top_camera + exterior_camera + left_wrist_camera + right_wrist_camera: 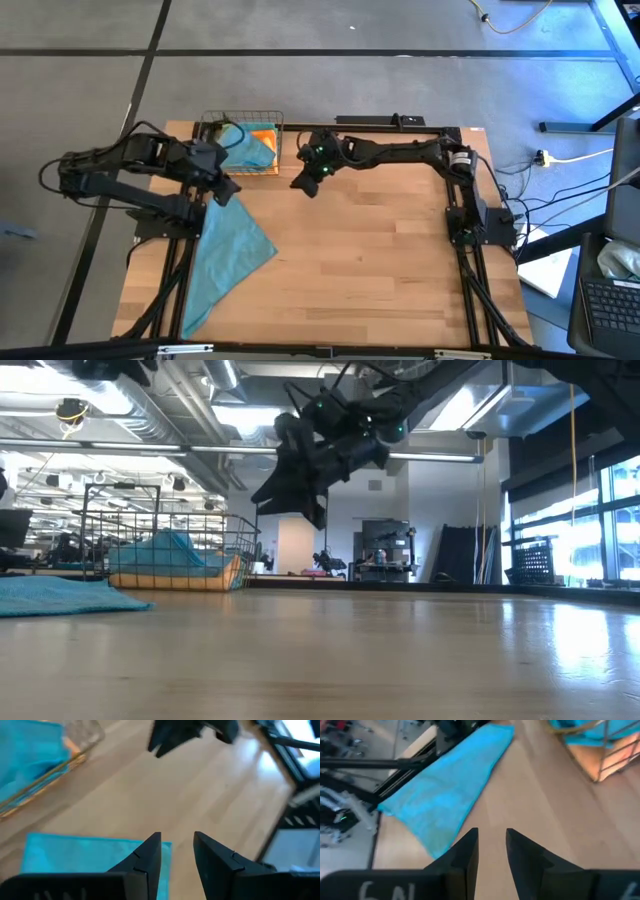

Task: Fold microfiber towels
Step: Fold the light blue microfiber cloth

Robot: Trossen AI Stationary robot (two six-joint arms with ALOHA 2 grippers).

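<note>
A teal towel (228, 255) lies spread flat on the left part of the wooden table, also seen in the right wrist view (450, 785) and low at the left of the low view (60, 595). My left gripper (177, 847) hovers open above the towel's far corner (226, 192) and touches nothing. My right gripper (303, 183) hangs open in the air over the far middle of the table (305, 500), pointing slantwise down toward the towel (492, 845).
A wire basket (243, 140) stands at the table's far left, holding a teal towel (247, 152) and an orange one (264, 137). Bare tabletop (380, 260) stretches over the middle and right. Black arm mounts run along both side edges.
</note>
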